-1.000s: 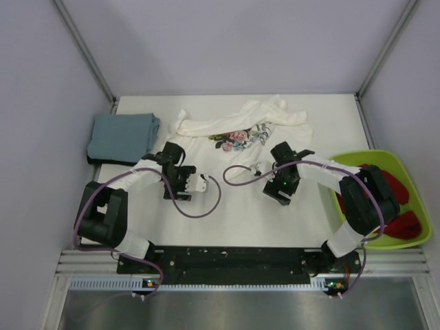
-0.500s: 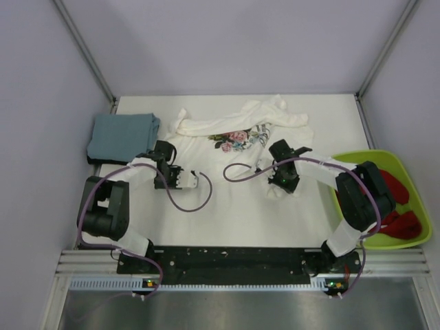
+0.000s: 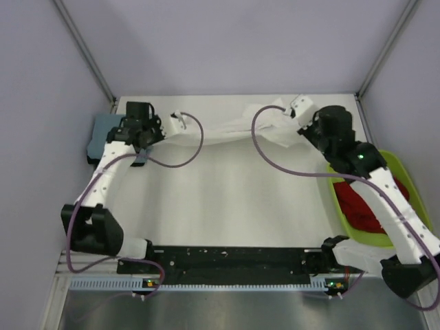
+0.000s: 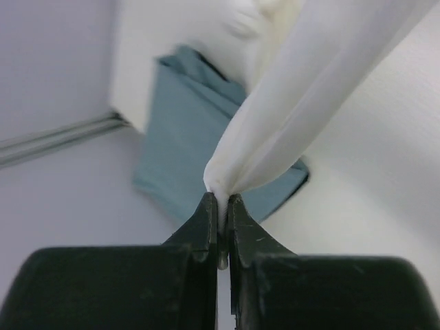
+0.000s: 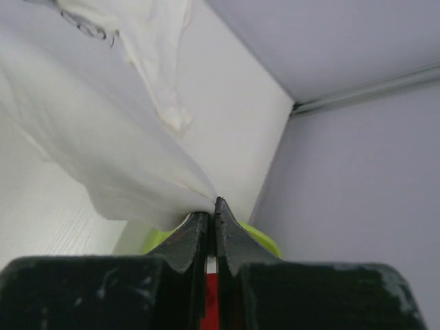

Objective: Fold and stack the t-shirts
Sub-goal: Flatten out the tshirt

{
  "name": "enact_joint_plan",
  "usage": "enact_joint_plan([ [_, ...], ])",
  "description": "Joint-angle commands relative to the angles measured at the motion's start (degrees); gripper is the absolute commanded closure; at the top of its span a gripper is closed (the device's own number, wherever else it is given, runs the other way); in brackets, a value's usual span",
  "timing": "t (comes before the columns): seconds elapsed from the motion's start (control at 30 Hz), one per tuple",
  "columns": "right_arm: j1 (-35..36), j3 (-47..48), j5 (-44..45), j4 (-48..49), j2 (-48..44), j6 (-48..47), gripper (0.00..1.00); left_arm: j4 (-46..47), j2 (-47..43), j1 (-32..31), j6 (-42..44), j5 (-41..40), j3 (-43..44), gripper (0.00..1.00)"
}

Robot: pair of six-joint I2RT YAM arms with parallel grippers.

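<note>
The white t-shirt (image 3: 230, 130) is lifted over the far part of the counter (image 3: 227, 199) and stretched as a long band from left to right. The left tool (image 3: 180, 119) is closed tightly on one end of it; in the left wrist view its two fingers pinch a folded edge of the cloth (image 4: 302, 89). The right tool (image 3: 297, 106) is also pressed together on the other end, and a thin edge of the shirt sits between its tips (image 5: 212, 206). We think the shirt is held at two far ends so that it pulls straight and can be laid down flat for folding.

The blue-grey t-shirt (image 3: 102, 132) lies folded in the far left corner, just beside the left tool. We judge this is where the stack grows. At the right edge stands the lime-green bin (image 3: 412, 172) with red cloth (image 3: 361, 206) inside.

We can read no brand, label or writing. Only a small dark piece of the print (image 5: 82, 24) shows.
</note>
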Motion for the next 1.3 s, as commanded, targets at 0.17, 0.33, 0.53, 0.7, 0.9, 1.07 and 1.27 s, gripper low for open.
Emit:
enact_joint_plan([
  [0.17,-0.3,21.3,1.7,0.5,-12.4,-5.4,1.00,-16.2,-17.3,0.2,-12.7,12.8,27.6,1.00],
  [0.33,-0.2,30.2,-3.6,1.5,-16.3,-4.9,1.00,-25.5,-19.8,0.1,-15.2,17.1,45.6,1.00],
  [0.53,-0.2,35.4,-8.6,2.2,-18.8,-3.9,1.00,-32.0,-21.3,0.1,-16.1,17.2,53.0,1.00],
  [0.7,-0.2,35.7,-13.4,3.0,-18.9,-2.9,1.00,-31.7,-20.8,0.2,-19.6,11.1,55.6,1.00],
  [0.9,-0.2,30.3,-3.7,9.2,-12.1,-9.8,1.00,-22.7,-18.6,0.1,-22.5,5.4,46.7,1.00],
  [1.07,-5.8,26.2,-4.3,15.8,0.7,-11.3,1.00,-7.7,-12.2,0.2,-23.2,1.5,33.2,1.00],
  [1.27,-12.0,18.8,-10.1,29.9,17.5,-14.0,1.00,3.0,2.2,0.2,-26.5,1.5,26.5,1.00],
])
